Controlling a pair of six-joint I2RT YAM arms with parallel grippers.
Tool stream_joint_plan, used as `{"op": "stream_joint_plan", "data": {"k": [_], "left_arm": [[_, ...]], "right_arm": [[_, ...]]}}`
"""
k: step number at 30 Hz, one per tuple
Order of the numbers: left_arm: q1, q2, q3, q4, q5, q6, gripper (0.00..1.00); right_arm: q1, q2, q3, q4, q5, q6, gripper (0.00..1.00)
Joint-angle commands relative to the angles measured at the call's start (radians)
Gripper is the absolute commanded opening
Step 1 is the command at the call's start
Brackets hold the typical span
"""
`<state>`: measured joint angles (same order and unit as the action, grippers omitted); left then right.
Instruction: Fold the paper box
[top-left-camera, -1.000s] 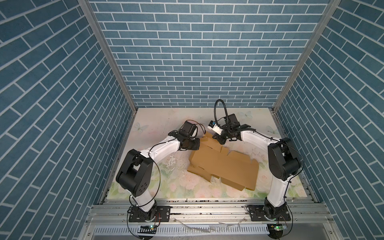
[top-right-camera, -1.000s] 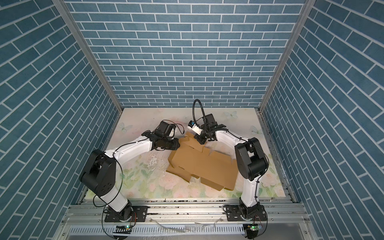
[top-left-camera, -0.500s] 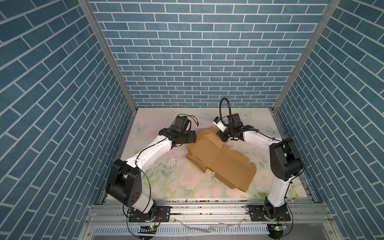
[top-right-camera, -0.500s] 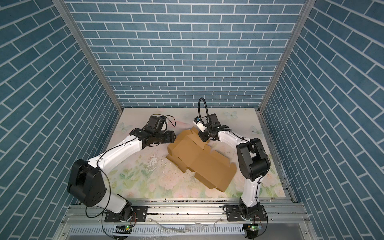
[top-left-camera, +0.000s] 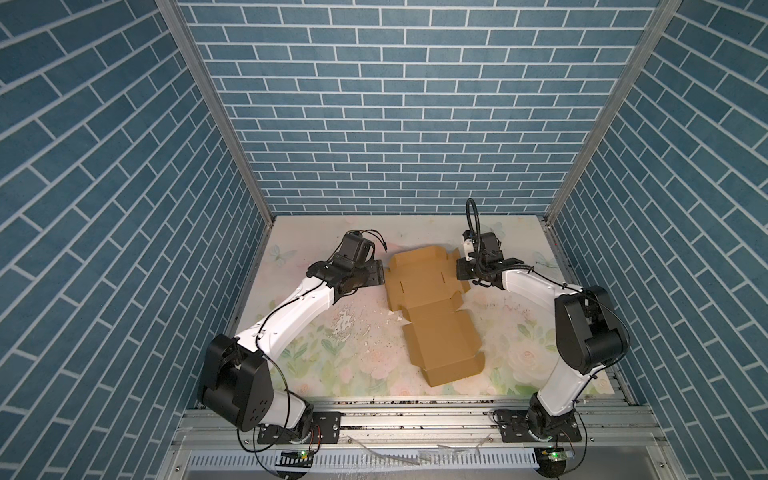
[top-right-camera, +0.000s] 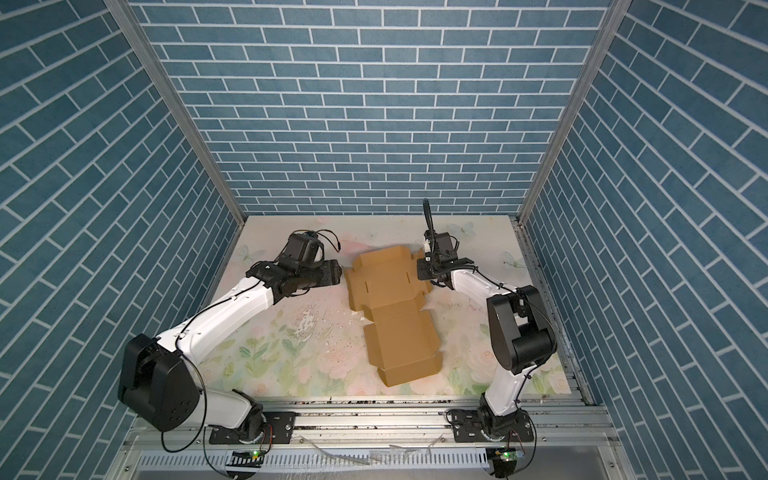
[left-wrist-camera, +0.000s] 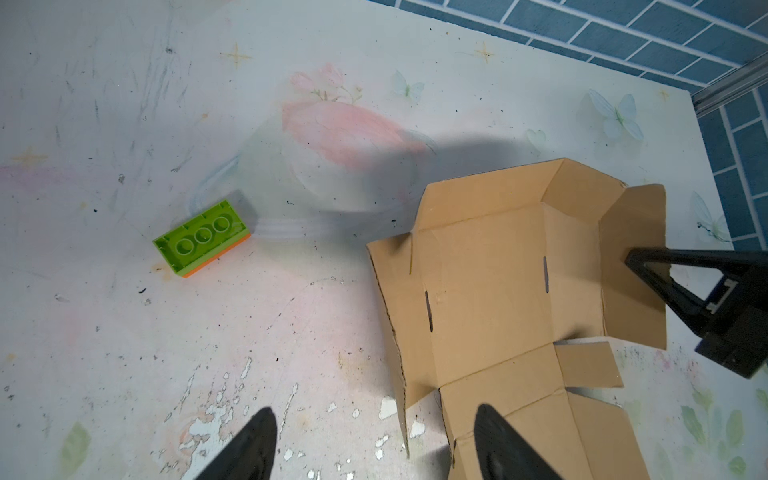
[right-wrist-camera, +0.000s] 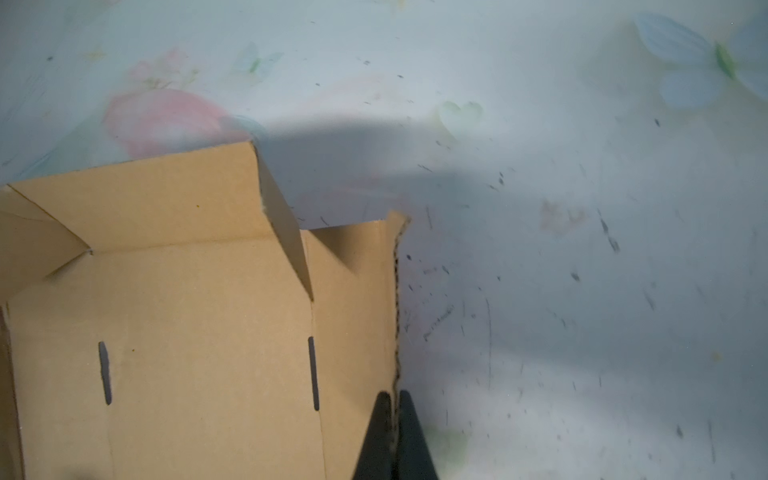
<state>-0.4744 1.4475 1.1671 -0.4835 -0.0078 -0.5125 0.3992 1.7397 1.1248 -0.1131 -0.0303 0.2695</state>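
The paper box (top-left-camera: 432, 303) is seen in both top views (top-right-camera: 395, 311) spread out, mostly unfolded, on the flowered table (top-left-camera: 332, 353). One end of it is flanked by the two grippers, and the rest is stretched away from them toward the arm bases.

The right gripper (top-left-camera: 460, 270) is pinched onto the raw corrugated edge of a side flap. This is shown plainly in the right wrist view, where the dark fingertips (right-wrist-camera: 378, 424) are pressed together on either face of the flap. That side flap is held tilted up from the table, and the end flap next to it is also raised along its crease.

The left gripper (top-left-camera: 379, 272) is placed just beside the opposite edge of the paper box, with its jaws spread wide and nothing gripped between them. In the left wrist view one of its fingers (left-wrist-camera: 257, 440) is seen over bare table and the other over a box panel, with the perforated side edge between them. Whether the cardboard is touched cannot be told.

Ahead of the left gripper, on the side away from the box, a small green brick (left-wrist-camera: 201, 237) is seen lying on the table, well apart from the cardboard.
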Motion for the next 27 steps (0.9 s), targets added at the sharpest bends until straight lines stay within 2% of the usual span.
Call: {"op": "stream_joint_plan", "data": {"k": [1,6,9,16,27], "left_arm": [[0.005,0.038,-0.004,0.009,-0.012,-0.003,0.77],[-0.006,0.093,0.0,0.038,-0.017,0.025,0.76],[-0.021,0.126,-0.004,0.076,-0.02,0.052,0.76],[-0.063,0.221,0.036,0.13,-0.005,0.106,0.74],[-0.067,0.398,0.172,0.162,-0.017,0.28,0.73]], "right_arm": [[0.003,-0.074,-0.073,0.054,0.095,0.254,0.0],[0.004,-0.156,-0.207,0.144,0.105,0.405,0.0],[0.006,-0.186,-0.261,0.18,0.118,0.444,0.0],[0.006,-0.218,-0.325,0.224,0.148,0.482,0.0],[0.006,-0.2,-0.317,0.26,0.063,0.458,0.0]]}}
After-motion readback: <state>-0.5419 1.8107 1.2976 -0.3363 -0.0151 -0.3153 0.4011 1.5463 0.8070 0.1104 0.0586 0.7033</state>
